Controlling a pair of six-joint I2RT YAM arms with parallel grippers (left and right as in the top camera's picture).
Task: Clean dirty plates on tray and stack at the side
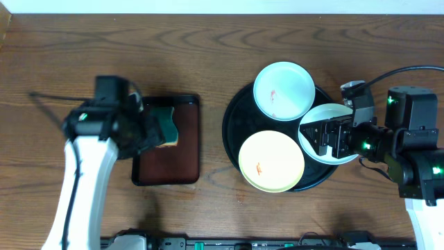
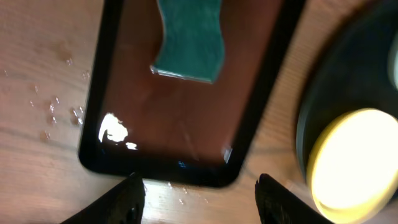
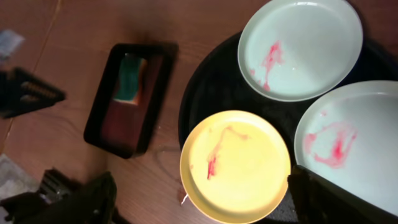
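Right hand [image 1: 316,137] hides much of one mint plate [image 1: 330,112] on tray [image 1: 236,119].

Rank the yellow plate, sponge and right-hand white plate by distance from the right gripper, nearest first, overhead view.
1. White plate, right beneath the right gripper.
2. Yellow plate, front-left of it.
3. Sponge, far left on the small brown tray.

Brown wood-grain tabletop [image 1: 208,55] fills the view. A pale strip [image 1: 222,5] edges its far side. Droplets [image 2: 74,113] dot the wood.
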